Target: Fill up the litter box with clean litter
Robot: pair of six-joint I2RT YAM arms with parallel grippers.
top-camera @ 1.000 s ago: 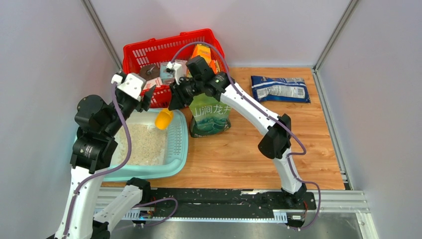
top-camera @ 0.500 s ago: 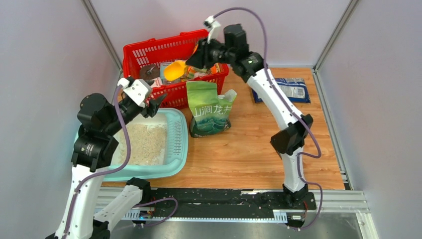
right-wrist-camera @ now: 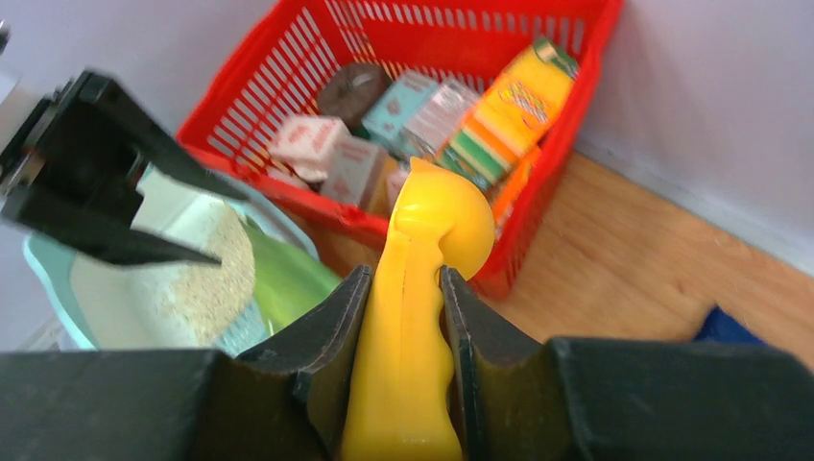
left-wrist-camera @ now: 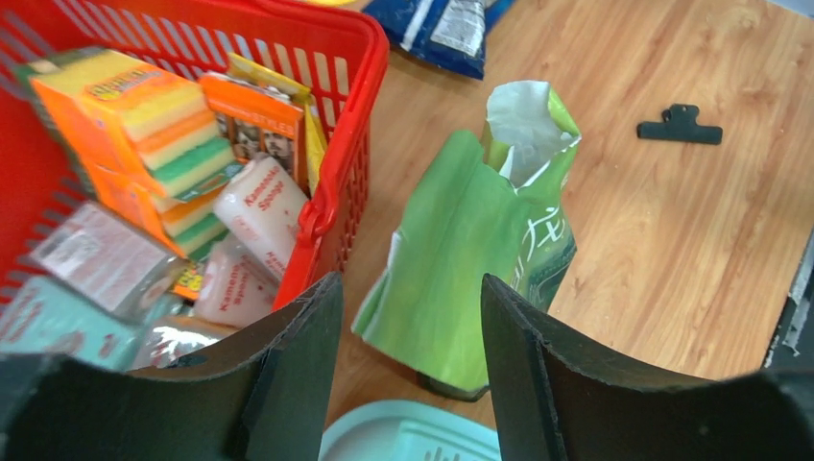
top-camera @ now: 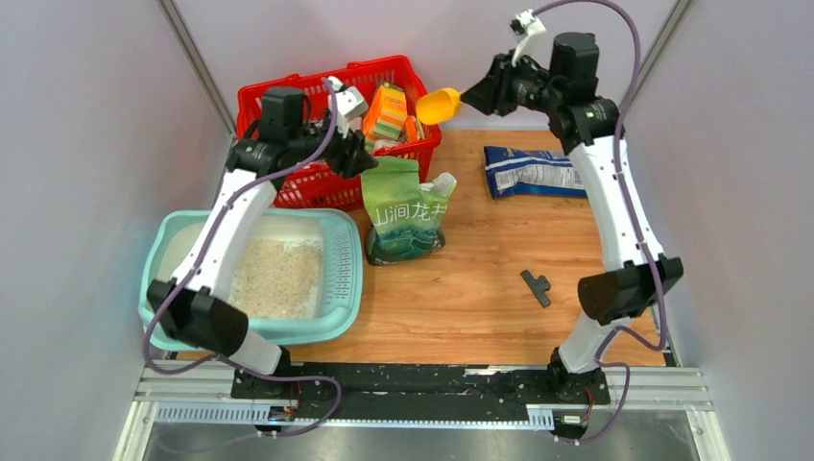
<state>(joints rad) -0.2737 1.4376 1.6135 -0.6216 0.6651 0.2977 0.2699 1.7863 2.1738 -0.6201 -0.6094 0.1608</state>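
The pale teal litter box [top-camera: 347, 288] sits at the near left, and a flat heap of clean litter [top-camera: 275, 279] lies inside it. My right gripper [top-camera: 472, 96] is shut on the handle of a yellow scoop [top-camera: 437, 104], held high beyond the red basket's right corner. In the right wrist view the scoop [right-wrist-camera: 422, 240] stands between the pads, with the litter [right-wrist-camera: 216, 274] far below on the left. My left gripper [top-camera: 361, 154] hangs open and holds nothing, above the top of the green bag [top-camera: 408, 216]. The left wrist view shows that bag [left-wrist-camera: 480, 240] beyond the open fingers [left-wrist-camera: 307, 355].
A red mesh basket [top-camera: 288, 101] of packaged goods stands behind the litter box. The green bag stands upright just right of the box, its top open. A blue bag [top-camera: 538, 171] lies at the back right. A small black clip [top-camera: 536, 285] lies on the wood near the right arm.
The right arm has swung the scoop up and right, from over the box's edge to beyond the basket. The left arm has reached from over the box to the bag's top.
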